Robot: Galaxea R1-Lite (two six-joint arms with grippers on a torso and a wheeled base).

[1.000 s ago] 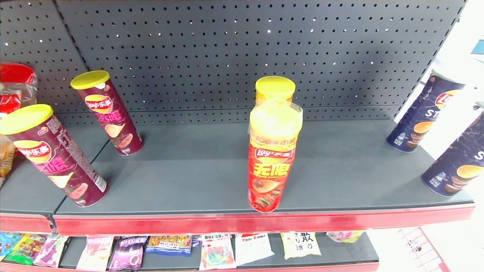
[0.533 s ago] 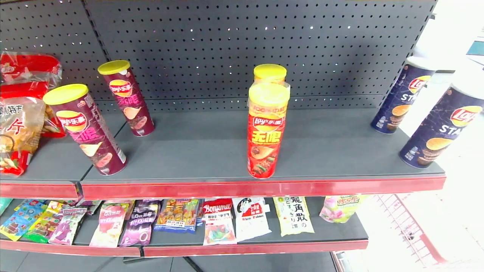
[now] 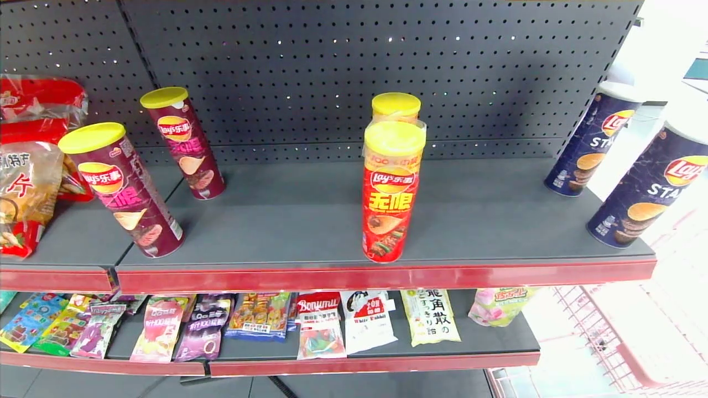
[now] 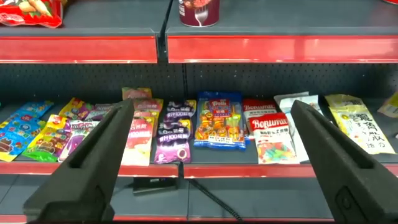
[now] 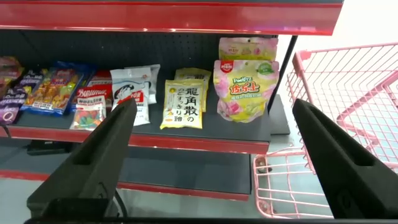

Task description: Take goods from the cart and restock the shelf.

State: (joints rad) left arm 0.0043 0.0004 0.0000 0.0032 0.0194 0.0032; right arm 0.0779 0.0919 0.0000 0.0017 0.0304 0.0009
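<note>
The upper shelf (image 3: 310,221) carries upright chip cans: two maroon ones (image 3: 119,188) at the left, two red ones (image 3: 390,188) one behind the other in the middle, two dark blue ones (image 3: 644,188) at the right end. A pink wire cart (image 5: 339,118) stands to the right of the shelf unit, its corner also low at the right in the head view (image 3: 614,342). My left gripper (image 4: 212,104) is open and empty, facing the lower shelf's snack bags (image 4: 214,121). My right gripper (image 5: 214,104) is open and empty, level with the lower shelf's right end, with the cart beside it.
The lower shelf (image 3: 498,342) holds a row of flat snack bags, among them a pink pouch (image 5: 244,87) leaning at its right end. Bagged snacks (image 3: 27,166) sit on the upper shelf's far left. A perforated dark panel (image 3: 332,66) backs the shelf. Wide bare gaps lie between the can groups.
The whole head picture shifted earlier: the camera drew back and tilted down, bringing more of the lower shelf and cart corner into sight. The cans keep their places on the shelf.
</note>
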